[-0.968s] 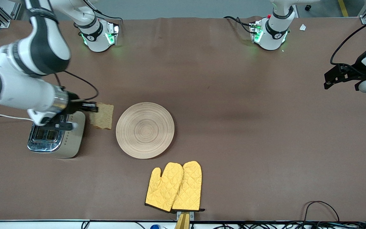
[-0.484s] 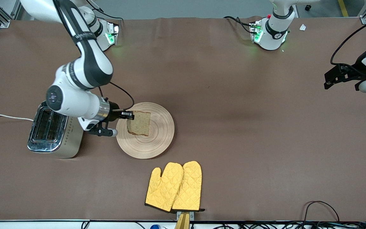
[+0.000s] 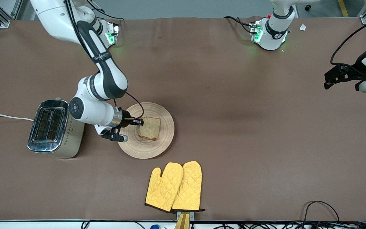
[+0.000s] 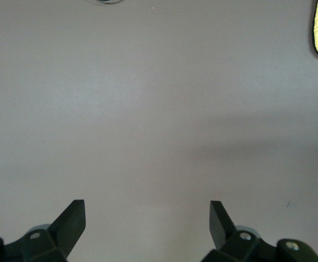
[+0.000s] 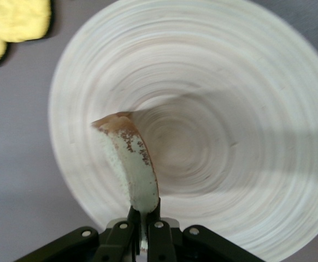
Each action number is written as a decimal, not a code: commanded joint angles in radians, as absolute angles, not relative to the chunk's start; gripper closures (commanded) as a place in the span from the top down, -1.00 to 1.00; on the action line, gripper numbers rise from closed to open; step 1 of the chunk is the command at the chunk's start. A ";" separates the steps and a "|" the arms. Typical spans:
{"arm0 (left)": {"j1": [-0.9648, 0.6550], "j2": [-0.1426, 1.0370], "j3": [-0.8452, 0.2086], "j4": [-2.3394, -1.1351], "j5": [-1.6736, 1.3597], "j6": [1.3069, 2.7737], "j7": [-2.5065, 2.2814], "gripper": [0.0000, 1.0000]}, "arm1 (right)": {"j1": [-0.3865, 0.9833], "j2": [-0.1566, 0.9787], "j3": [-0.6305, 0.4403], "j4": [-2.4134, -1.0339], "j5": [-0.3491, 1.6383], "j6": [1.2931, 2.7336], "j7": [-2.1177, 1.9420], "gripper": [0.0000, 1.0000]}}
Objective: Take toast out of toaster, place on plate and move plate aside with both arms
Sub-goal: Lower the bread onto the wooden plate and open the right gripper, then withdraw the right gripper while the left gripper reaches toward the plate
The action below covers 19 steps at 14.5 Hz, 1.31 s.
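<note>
The round pale wooden plate [image 3: 162,140] lies mid-table beside the toaster. My right gripper [image 3: 139,121] is shut on one edge of the toast [image 3: 149,128], a speckled light brown slice with a darker crust, and holds it over the plate's middle. In the right wrist view the toast [image 5: 130,164] stands out edge-on from my right gripper [image 5: 146,212] over the plate [image 5: 246,82]. My left gripper [image 3: 329,81] waits over the left arm's end of the table; in the left wrist view it [image 4: 147,214] is open and empty above bare table.
A chrome two-slot toaster [image 3: 55,128] stands beside the plate toward the right arm's end, with a white cord. A pair of yellow oven mitts [image 3: 175,187] lies nearer the front camera than the plate; they also show in the right wrist view [image 5: 14,22].
My right gripper has carried the toast from beside the toaster over to above the plate's middle. The left arm has not moved.
</note>
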<state>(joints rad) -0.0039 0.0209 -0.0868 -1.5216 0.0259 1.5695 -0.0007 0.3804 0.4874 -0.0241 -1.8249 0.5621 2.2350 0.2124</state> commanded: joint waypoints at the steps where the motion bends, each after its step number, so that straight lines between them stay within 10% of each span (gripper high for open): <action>1: -0.003 0.026 -0.087 -1.506 0.034 1.559 0.008 1.00 | 0.327 0.503 -0.017 -1.864 0.591 2.256 0.126 -1.00; 8: -0.003 0.028 -0.087 -1.505 0.034 1.559 0.009 1.00 | 0.250 0.489 -0.020 -1.928 0.589 2.214 0.058 -0.99; 9: -0.003 0.028 -0.087 -1.506 0.034 1.559 0.009 1.00 | 0.244 0.489 -0.020 -1.928 0.591 2.201 0.061 -0.86; 13: -0.003 0.043 -0.087 -1.505 0.034 1.559 -0.002 1.00 | 0.245 0.485 -0.020 -1.928 0.589 2.183 0.066 0.85; 19: 0.000 0.083 -0.095 -1.511 0.020 1.557 0.026 1.00 | 0.199 0.388 -0.040 -1.917 0.510 2.043 0.058 1.00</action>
